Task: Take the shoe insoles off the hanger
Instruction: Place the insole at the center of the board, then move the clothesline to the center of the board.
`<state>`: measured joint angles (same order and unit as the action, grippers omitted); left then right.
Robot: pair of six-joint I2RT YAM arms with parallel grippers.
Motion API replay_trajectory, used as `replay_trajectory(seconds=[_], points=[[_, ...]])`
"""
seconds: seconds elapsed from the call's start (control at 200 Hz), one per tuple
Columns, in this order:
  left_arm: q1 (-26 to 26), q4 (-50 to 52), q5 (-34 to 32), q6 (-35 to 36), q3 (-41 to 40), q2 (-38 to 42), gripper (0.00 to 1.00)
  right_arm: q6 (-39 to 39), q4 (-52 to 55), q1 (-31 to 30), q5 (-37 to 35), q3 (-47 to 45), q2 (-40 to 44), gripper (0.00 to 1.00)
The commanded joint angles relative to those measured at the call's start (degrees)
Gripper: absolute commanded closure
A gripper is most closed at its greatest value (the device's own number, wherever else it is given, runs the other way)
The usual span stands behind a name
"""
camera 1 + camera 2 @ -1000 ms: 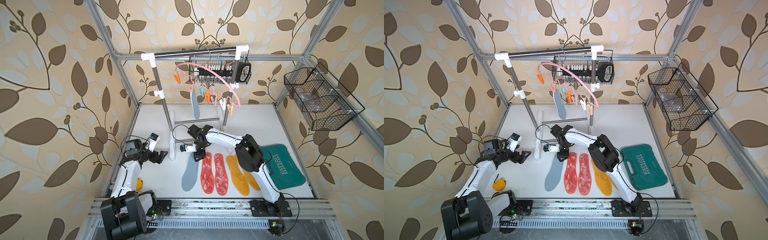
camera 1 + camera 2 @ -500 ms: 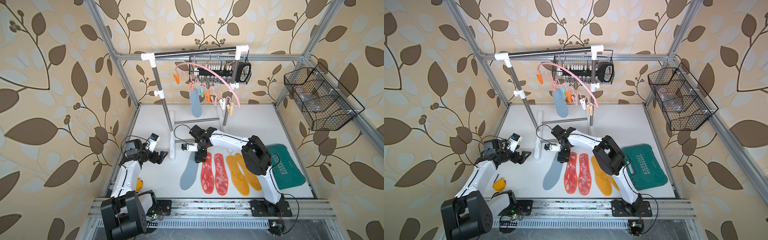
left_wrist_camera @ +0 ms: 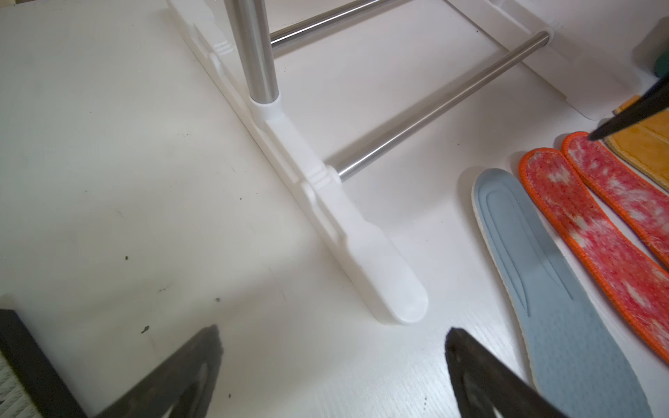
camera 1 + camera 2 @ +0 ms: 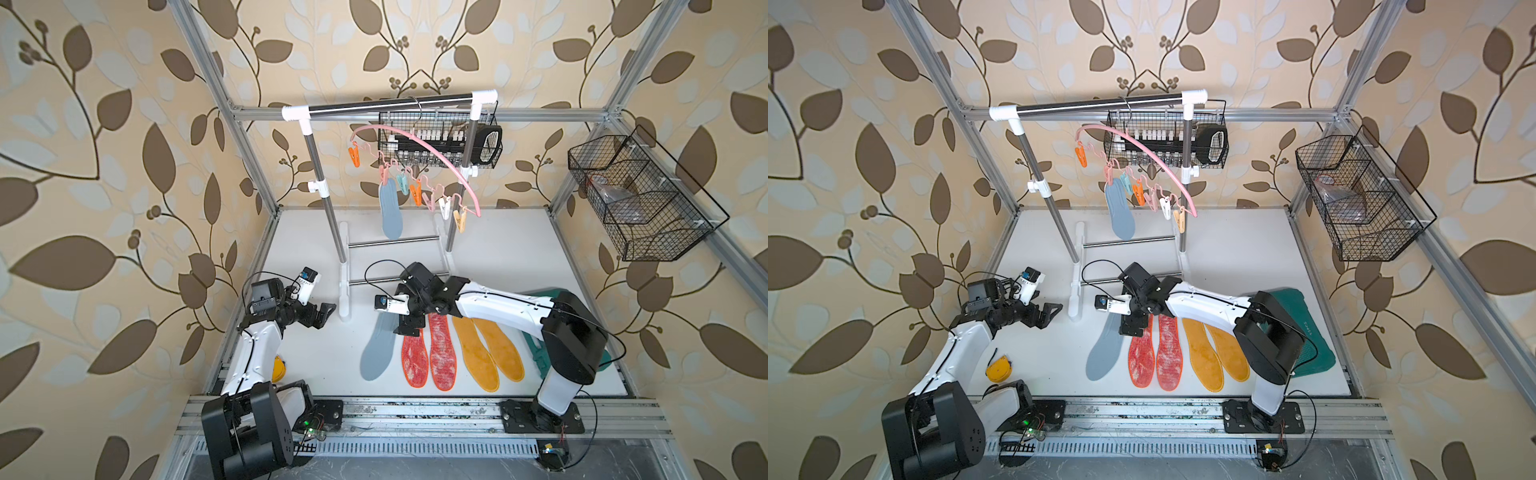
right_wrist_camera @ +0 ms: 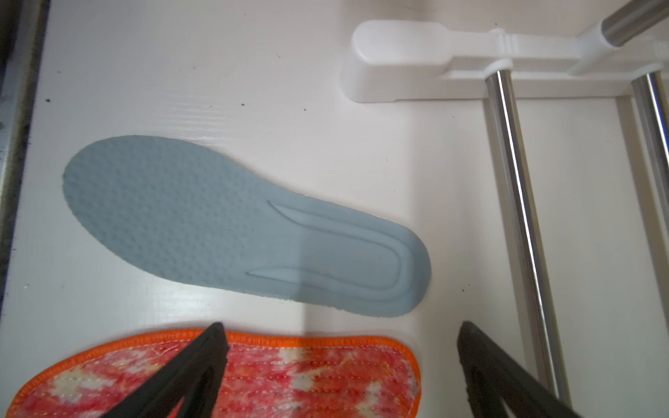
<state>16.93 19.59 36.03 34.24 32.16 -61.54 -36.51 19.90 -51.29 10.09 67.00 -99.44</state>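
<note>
Of the six shoe insoles, one grey-blue insole (image 4: 390, 212) hangs toe-down from a pink clip (image 4: 384, 178) on the hanger (image 4: 468, 189). The other five lie flat in a row on the white table (image 4: 519, 249): a second grey-blue insole (image 4: 377, 351), two mottled red-and-white insoles (image 4: 414, 359) (image 4: 442, 353) and two orange-yellow insoles (image 4: 476, 357) (image 4: 500, 353). The grey-blue one on the table is angled slightly away from the red pair, close to it but not overlapping. The hanger hooks over the top bar of the steel rack (image 4: 390, 107) and carries what look like seven clips, though they crowd together too much to count surely; six of them hold nothing. The right gripper (image 5: 342, 325) hovers low over the heel end of the nearer red-and-white insole, its jaws spread wide and empty, with the grey-blue insole just beside it. The left gripper (image 3: 332, 329) is also spread wide and empty, above bare table near one white foot of the rack (image 3: 383, 286). A dark green case (image 4: 1316, 349) lies under the right arm's elbow, and two black wire baskets (image 4: 436, 141) (image 4: 640, 199) hang at the back and side.
</note>
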Motion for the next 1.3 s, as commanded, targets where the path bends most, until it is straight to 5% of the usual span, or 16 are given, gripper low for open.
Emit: replay_trajectory(seconds=[0.0,0.385,0.54,0.995,1.295], points=[[0.6,-0.3,0.5,-0.1,1.9,0.1,0.01,-1.1,-7.7,-2.0,-1.2,-5.7,4.3,0.02],[0.6,0.7,2.3,1.2,1.6,0.9,0.01,8.7,-26.4,-3.4,-7.5,-28.2,21.7,0.02],[0.6,3.3,7.7,3.8,1.7,1.4,0.01,9.9,-29.4,-2.6,-13.5,-35.4,30.9,0.02],[0.6,-1.6,5.0,0.4,-0.4,3.4,0.01,24.8,-37.9,22.0,-10.4,-48.7,49.4,0.02],[0.6,5.1,7.1,3.4,2.8,1.9,0.01,27.4,-40.4,25.5,-22.1,-52.1,51.3,0.02]])
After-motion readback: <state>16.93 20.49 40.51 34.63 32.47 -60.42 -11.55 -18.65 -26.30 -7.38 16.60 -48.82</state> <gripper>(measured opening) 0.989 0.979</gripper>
